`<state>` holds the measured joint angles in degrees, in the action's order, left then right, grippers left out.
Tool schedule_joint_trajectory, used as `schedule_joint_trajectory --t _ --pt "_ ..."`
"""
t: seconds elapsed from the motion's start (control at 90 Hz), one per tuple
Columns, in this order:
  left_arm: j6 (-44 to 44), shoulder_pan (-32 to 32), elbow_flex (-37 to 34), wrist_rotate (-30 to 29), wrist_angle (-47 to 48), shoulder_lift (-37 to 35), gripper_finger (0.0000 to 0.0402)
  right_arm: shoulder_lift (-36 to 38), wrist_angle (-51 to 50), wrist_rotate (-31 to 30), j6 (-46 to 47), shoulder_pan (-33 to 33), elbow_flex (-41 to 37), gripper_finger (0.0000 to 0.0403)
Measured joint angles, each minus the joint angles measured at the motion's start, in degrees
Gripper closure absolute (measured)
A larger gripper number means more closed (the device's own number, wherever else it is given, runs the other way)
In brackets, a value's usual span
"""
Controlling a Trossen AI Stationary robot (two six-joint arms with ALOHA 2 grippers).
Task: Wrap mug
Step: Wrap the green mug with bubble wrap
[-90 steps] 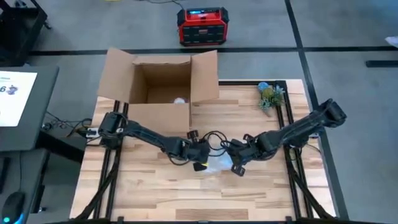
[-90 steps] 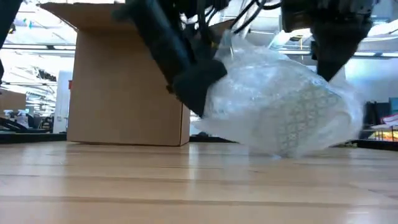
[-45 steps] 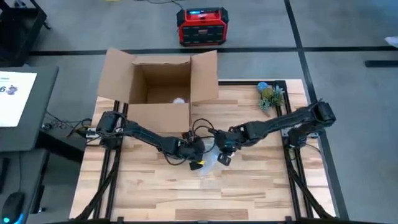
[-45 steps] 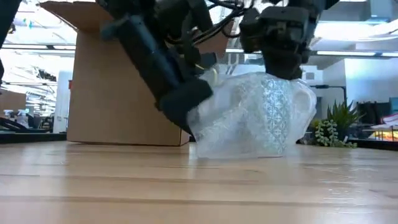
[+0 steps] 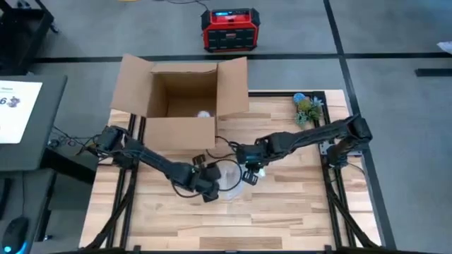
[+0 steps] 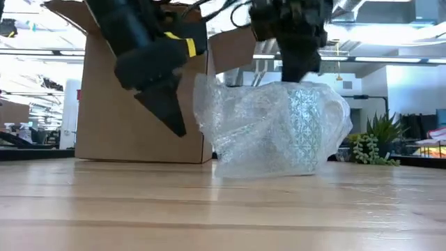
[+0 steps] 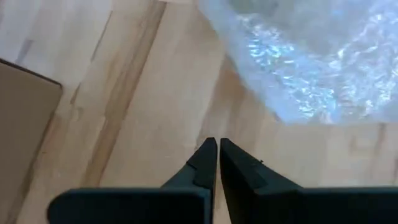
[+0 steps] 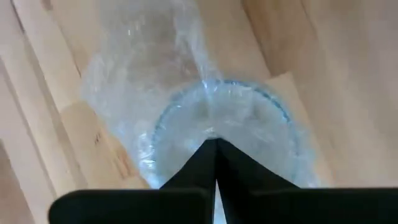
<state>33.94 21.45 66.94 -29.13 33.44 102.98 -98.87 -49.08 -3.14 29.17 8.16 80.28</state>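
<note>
Bubble wrap point(image 6: 237, 125) covers the patterned mug point(image 6: 306, 129), which stands upright mid-table, in front of the cardboard box point(image 5: 180, 99). My right gripper point(image 8: 216, 146), fingers pressed together, pinches wrap over the mug's open mouth. My left gripper point(image 7: 217, 146) hangs just left of it, fingers pressed together on nothing.

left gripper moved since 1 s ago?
Yes. In the high view the left gripper has backed off the bubble-wrapped mug, shifting toward the table's near-left, farther from the cardboard box. Its fingers are shut, holding nothing.
</note>
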Motion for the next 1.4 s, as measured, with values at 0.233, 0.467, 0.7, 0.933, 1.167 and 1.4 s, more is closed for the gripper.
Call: schedule_joint_trajectory --t 0.233,0.467,0.7,0.933,1.167,1.4 --pt "0.8 1.3 0.0 -0.1 0.1 0.0 0.0401 -2.5 2.8 0.0 -1.6 -1.3 -1.8 0.0403" --pt "1.0 3.0 0.0 -0.3 0.7 -2.6 0.0402 -11.3 2.4 0.2 -6.0 -2.3 -1.8 0.0403" --pt "1.2 5.3 0.0 -0.8 0.7 -6.4 0.0402 -11.9 -4.3 0.2 -6.8 -1.5 3.2 0.0403" --pt "1.6 7.0 0.1 -2.7 0.3 -7.5 0.0402 -10.2 -13.1 0.2 -10.1 0.3 12.9 0.0403" --pt "2.2 7.3 0.0 -2.7 0.3 -7.5 0.0402 -10.2 -13.0 0.2 -11.7 0.9 16.7 0.0384" --pt "2.2 7.5 0.0 -2.7 0.2 -7.5 0.0402 -10.2 -6.5 0.2 -10.9 -0.7 9.1 0.0388"
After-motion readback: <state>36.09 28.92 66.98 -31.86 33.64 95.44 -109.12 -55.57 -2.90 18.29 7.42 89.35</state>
